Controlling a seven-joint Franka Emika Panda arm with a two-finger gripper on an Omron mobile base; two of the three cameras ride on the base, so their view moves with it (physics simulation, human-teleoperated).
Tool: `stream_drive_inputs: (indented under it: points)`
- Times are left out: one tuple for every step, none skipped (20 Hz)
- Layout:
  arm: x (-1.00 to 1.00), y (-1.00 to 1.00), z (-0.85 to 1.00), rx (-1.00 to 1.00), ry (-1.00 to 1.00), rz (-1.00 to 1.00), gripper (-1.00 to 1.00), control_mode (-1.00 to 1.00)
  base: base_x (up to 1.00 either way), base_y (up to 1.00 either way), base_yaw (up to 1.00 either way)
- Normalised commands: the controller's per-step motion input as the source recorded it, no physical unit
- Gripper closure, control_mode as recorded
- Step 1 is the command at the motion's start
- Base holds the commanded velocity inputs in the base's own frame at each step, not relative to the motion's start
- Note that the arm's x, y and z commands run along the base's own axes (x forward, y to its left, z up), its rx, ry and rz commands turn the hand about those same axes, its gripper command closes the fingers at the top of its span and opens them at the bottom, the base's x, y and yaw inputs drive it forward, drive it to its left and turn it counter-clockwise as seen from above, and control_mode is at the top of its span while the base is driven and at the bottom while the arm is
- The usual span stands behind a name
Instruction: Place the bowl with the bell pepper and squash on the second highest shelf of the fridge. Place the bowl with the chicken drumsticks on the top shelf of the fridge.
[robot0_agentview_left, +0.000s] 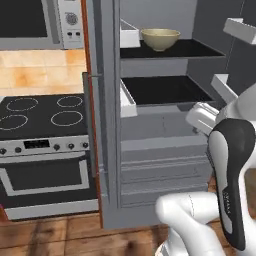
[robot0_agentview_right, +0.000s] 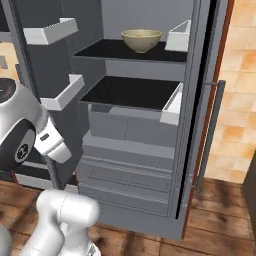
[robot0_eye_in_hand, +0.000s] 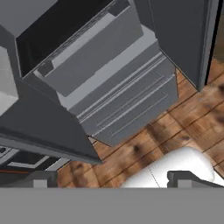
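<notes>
Left base view: bowl (robot0_agentview_left: 160, 39) in fridge (robot0_agentview_left: 165, 150), unlabelled.

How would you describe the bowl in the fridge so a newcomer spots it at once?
Start at the open grey fridge to the right of the stove. Two dark shelves show inside; the bowl stands on the upper shelf. It is round and beige, beside a white door bin, while the lower shelf is bare.

Fridge (robot0_agentview_left: 150, 150) open — tan bowl (robot0_agentview_left: 160, 39) on upper shelf (robot0_agentview_left: 200, 50).
</notes>
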Motion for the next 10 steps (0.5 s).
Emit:
stream_drive_inputs:
  points:
    - [0.0, 0.0, 0.0, 0.0, 0.0, 0.0, -1.0, 1.0, -1.0, 0.95, 0.43]
    - [0.0, 0.0, 0.0, 0.0, 0.0, 0.0, -1.0, 1.0, -1.0, 1.0, 0.45]
    - [0.0, 0.0, 0.0, 0.0, 0.0, 0.0, -1.0, 1.0, -1.0, 1.0, 0.47]
    - [0.0, 0.0, 0.0, 0.0, 0.0, 0.0, -1.0, 1.0, -0.96, 1.0, 0.49]
    - [0.0, 0.0, 0.0, 0.0, 0.0, 0.0, -1.0, 1.0, -0.6, 1.0, 0.5]
    - [0.0, 0.0, 0.0, 0.0, 0.0, 0.0, -1.0, 1.0, -0.06, 1.0, 0.49]
    - [0.0, 0.0, 0.0, 0.0, 0.0, 0.0, -1.0, 1.0, 0.0, 1.0, 0.45]
    - [0.0, 0.0, 0.0, 0.0, 0.0, 0.0, -1.0, 1.0, 0.18, 1.0, 0.35]
    - [0.0, 0.0, 0.0, 0.0, 0.0, 0.0, -1.0, 1.0, 0.41, 1.0, 0.29]
    - [0.0, 0.0, 0.0, 0.0, 0.0, 0.0, -1.0, 1.0, 0.56, 1.0, 0.23]
